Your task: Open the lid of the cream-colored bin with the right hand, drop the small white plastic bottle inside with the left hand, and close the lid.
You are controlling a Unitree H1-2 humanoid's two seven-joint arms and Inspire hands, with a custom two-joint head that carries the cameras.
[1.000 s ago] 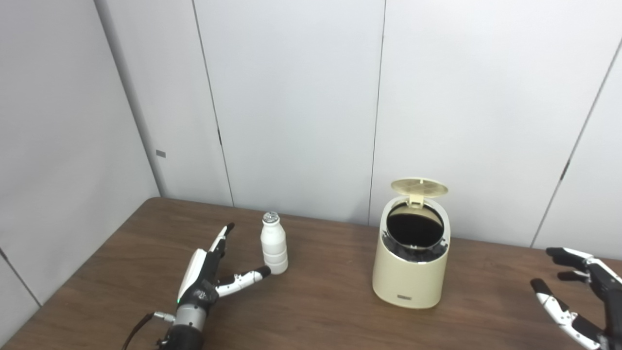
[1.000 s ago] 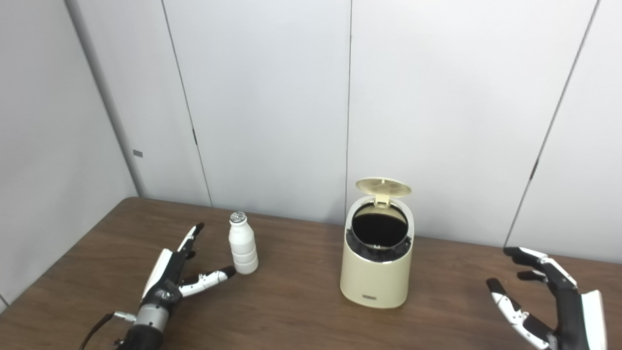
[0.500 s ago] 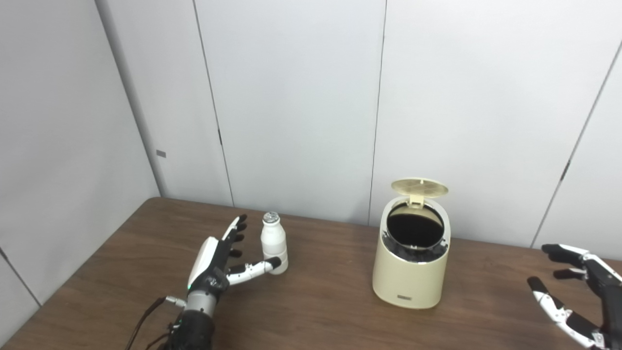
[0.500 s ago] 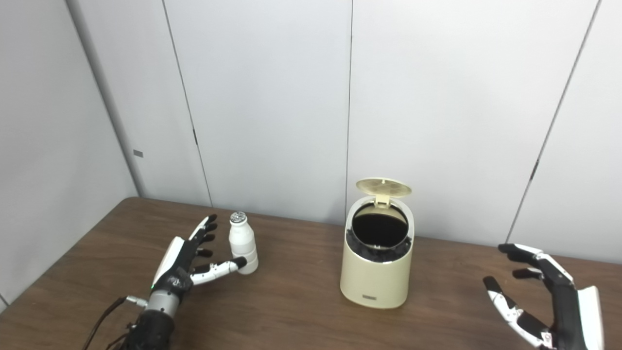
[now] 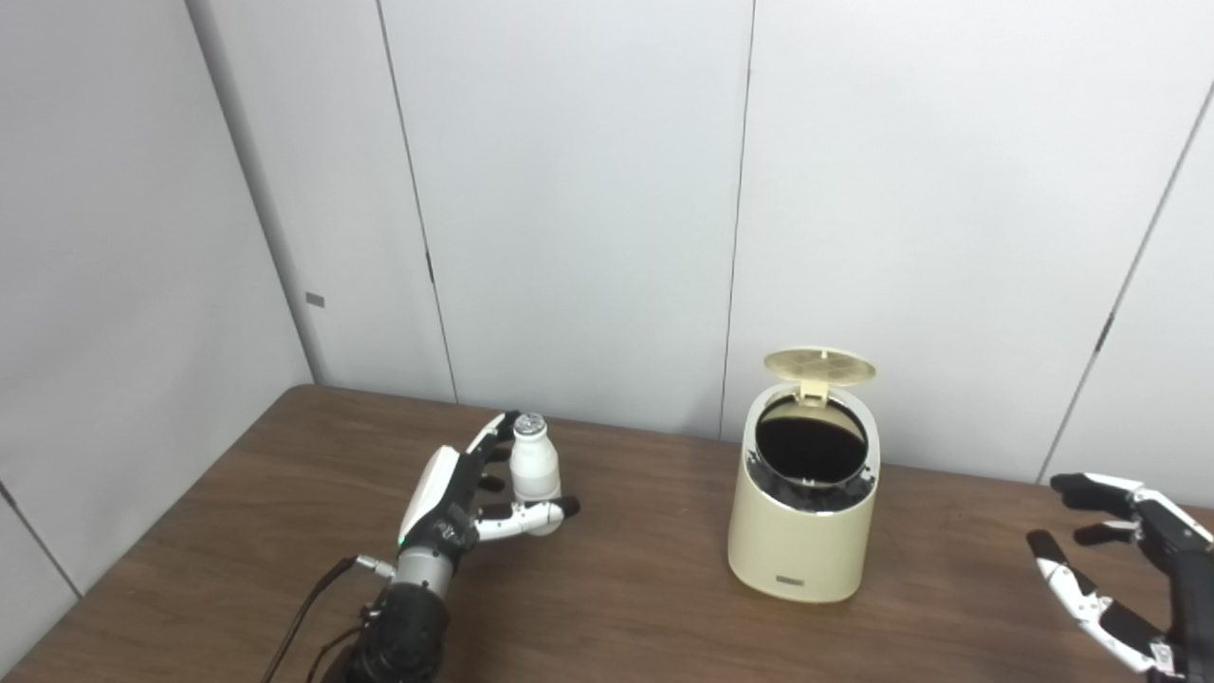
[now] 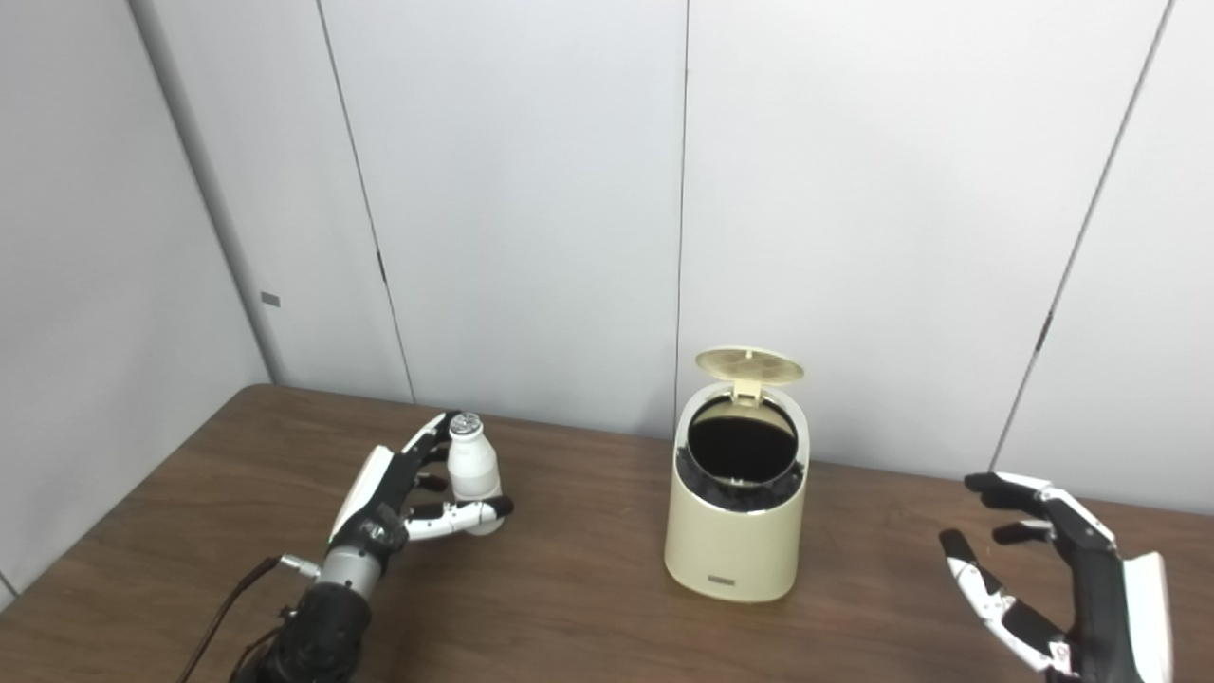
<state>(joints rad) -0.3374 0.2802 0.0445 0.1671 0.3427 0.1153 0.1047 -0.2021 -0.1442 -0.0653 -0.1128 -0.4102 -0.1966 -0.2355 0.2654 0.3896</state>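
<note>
The cream-colored bin (image 5: 802, 531) stands on the brown table (image 5: 626, 598) right of centre. Its round lid (image 5: 819, 364) is tipped up at the back, and the dark inside shows. The small white plastic bottle (image 5: 534, 467) stands upright to the left, silver cap on top. My left hand (image 5: 467, 497) is around the bottle: fingers reach behind it and the thumb crosses in front of its base. The fingers are still spread and the bottle rests on the table. My right hand (image 6: 1062, 579) hovers open at the far right, well away from the bin.
Grey wall panels (image 5: 588, 209) rise right behind the table's back edge and along its left side. A black cable (image 5: 303, 617) trails from my left wrist over the tabletop.
My left hand has slid forward and right until its fingers and thumb enclose the bottle. The right hand has drifted slightly. Bin, lid and bottle have stayed put.
</note>
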